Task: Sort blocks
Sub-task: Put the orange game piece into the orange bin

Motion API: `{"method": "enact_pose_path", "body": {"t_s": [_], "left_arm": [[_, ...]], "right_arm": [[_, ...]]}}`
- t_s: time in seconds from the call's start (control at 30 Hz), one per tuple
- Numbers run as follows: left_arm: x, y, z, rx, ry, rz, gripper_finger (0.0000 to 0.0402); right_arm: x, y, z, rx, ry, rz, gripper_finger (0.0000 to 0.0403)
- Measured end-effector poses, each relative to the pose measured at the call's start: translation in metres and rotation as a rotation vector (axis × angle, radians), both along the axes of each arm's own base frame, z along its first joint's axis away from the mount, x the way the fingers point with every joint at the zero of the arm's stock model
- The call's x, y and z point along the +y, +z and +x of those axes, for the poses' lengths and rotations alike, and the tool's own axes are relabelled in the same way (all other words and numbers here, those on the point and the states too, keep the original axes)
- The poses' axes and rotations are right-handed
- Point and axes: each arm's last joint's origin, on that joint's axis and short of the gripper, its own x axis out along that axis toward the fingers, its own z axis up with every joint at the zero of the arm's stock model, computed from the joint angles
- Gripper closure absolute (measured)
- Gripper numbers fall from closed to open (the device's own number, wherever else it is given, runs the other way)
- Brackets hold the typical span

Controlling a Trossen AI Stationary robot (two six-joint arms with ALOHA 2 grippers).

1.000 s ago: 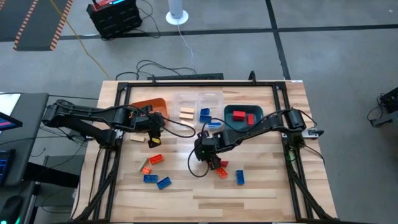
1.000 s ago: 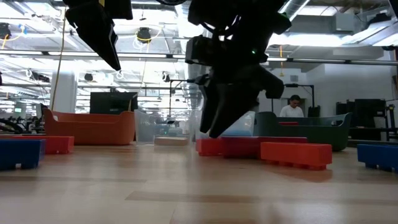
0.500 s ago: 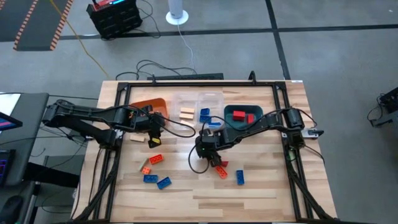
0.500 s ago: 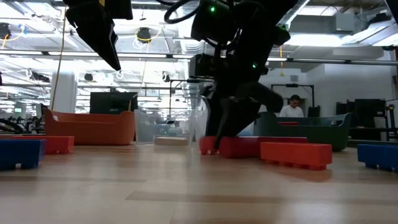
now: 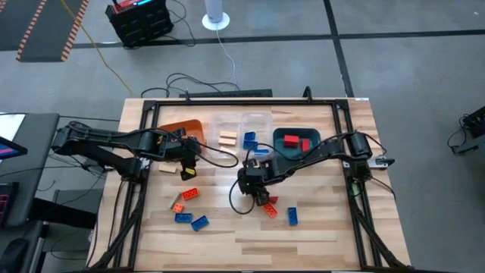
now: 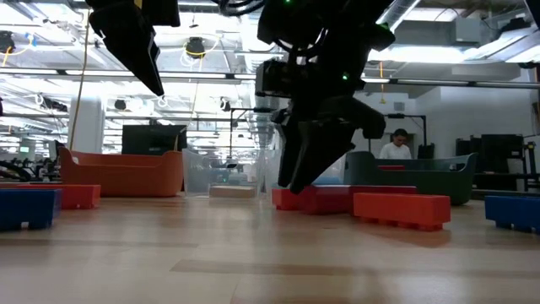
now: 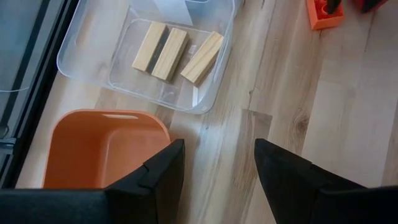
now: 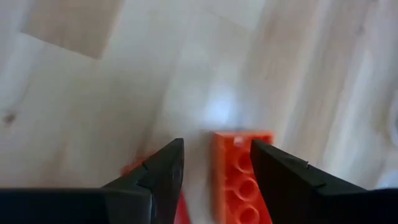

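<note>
Red and orange bricks point(image 5: 269, 205) at mid-desk point(image 5: 318, 227), right end effector point(image 5: 258, 193) poised just over them, fingers apart and empty — best lowered square so the orange brick point(image 8: 239, 180) sits between the fingers, not under one, before closing. Left end effector point(image 7: 214, 180) parked over bare wood by the orange tray point(image 7: 102, 146) and clear tray point(image 7: 155, 56) of tan blocks, also parted and empty. Open wood toward the front edge — teal tray point(image 5: 297, 140) just behind, a short, clear carry.
</note>
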Motion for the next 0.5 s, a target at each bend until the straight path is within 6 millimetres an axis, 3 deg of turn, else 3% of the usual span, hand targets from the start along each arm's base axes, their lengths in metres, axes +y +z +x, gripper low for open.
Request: {"method": "enact_pose_path", "body": {"t_s": [0.5], "left_arm": [[0.0, 0.0, 0.0, -0.001, 0.004, -0.002, 0.0212]], "right_arm": [[-0.024, -0.005, -0.001, 0.047, -0.103, 0.042, 0.0157]]}}
